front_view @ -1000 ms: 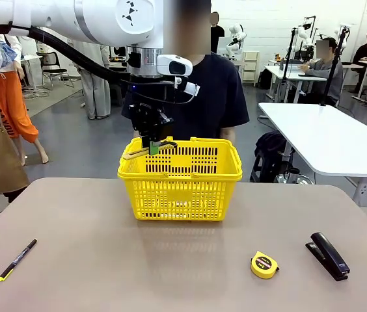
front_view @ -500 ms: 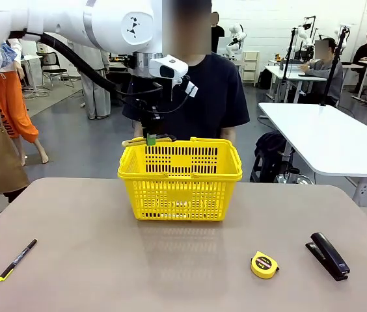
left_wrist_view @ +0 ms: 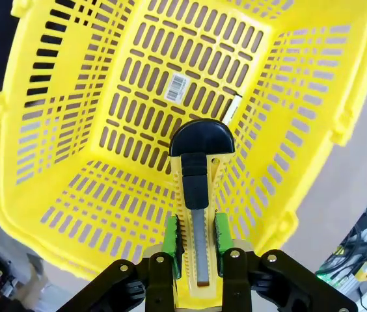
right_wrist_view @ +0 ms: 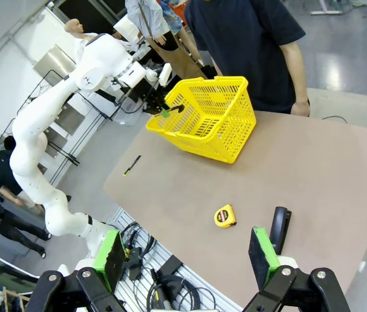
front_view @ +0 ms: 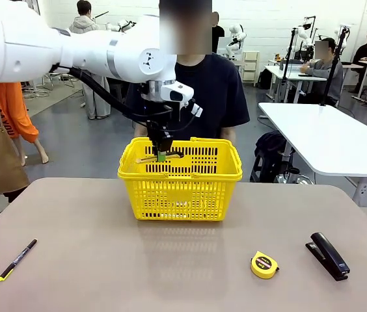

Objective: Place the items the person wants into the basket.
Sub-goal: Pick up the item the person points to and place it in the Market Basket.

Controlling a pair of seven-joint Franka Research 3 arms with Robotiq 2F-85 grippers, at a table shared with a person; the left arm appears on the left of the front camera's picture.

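My left gripper [front_view: 161, 155] hangs just inside the top of the yellow basket [front_view: 180, 175], near its front left corner, shut on the yellow-and-black utility knife [front_view: 146, 158]. In the left wrist view the green pads [left_wrist_view: 170, 237] clamp the knife [left_wrist_view: 200, 140] above the basket's slotted floor [left_wrist_view: 105, 130]. A slim piece with a white band [left_wrist_view: 233, 109], likely the marker, lies at the floor's edge. The black pen with yellow ends [front_view: 17, 259] lies on the table at front left. My right gripper [right_wrist_view: 187, 260] is open, high above the table. The person [front_view: 216, 91] stands behind the basket.
A round yellow tape measure [front_view: 263, 264] and a black stapler [front_view: 327, 255] lie at the front right of the tan table [front_view: 170, 273]. In the right wrist view the left arm [right_wrist_view: 53, 110] reaches over the basket [right_wrist_view: 216, 130].
The left gripper rose briefly, then shifted slightly right and came down into the basket's opening, still holding the knife. Nothing on the table moved.
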